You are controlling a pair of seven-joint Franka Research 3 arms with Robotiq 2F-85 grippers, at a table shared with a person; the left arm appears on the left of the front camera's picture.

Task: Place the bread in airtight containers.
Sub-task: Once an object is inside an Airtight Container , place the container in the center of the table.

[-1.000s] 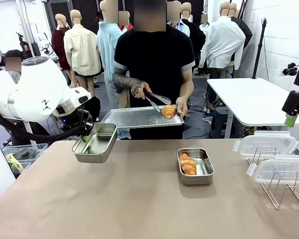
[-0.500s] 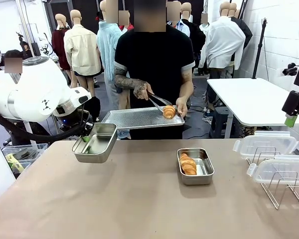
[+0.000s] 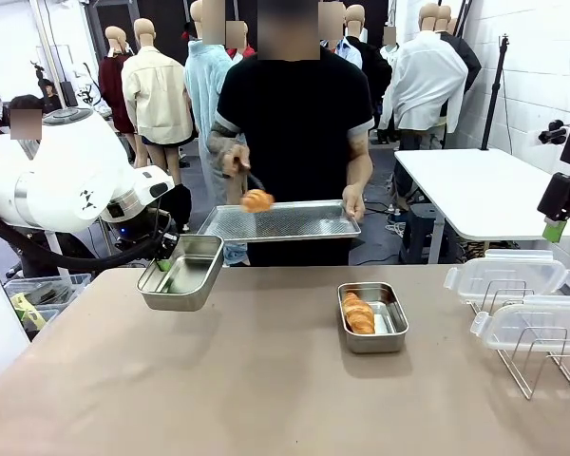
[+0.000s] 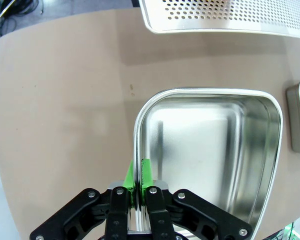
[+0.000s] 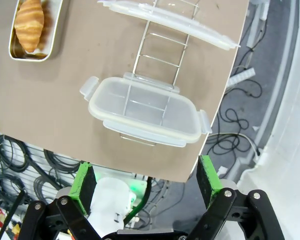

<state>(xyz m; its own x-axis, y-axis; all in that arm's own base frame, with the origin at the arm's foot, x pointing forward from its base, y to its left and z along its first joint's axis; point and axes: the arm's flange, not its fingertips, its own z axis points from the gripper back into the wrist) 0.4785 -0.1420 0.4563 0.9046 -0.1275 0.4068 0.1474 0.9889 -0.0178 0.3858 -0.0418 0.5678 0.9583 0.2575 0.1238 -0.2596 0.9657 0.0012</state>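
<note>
Surface [image 3: 266, 380] stock, near to far: right tool [image 5: 146, 172], jaws spread wide and empty, above clear lids [image 5: 145, 110] on wire rack [image 3: 541, 361]; centre container [image 3: 391, 323] holding one croissant [image 3: 358, 313]; left tool [image 4: 138, 172] clamped tight on rim of empty container [image 4: 205, 145], far left; second croissant [image 3: 257, 200] below person's hand [image 3: 232, 163], over perforated tray [image 3: 304, 220].

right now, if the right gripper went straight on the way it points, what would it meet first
Probably the near clear lid on the wire rack, which lies straight ahead of the open right gripper, though depth is unclear.
</note>
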